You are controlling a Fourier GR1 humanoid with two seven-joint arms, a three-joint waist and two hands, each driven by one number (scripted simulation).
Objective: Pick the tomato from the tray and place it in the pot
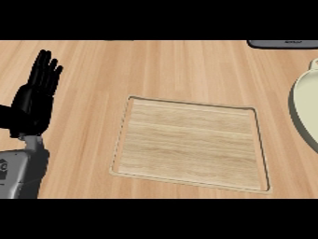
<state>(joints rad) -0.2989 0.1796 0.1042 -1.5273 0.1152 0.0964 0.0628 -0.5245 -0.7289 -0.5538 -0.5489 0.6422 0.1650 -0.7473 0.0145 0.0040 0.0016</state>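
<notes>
Resting at left, left robot hand (36, 95) wide; square wooden tray (189, 179); cream pot (313, 109) right.

The robot's left hand (37, 95) rests open, fingers up, at the left of a wooden counter (175, 65); a wooden tray (192, 142) lies centre, a pale pot (316, 112) at right.
</notes>
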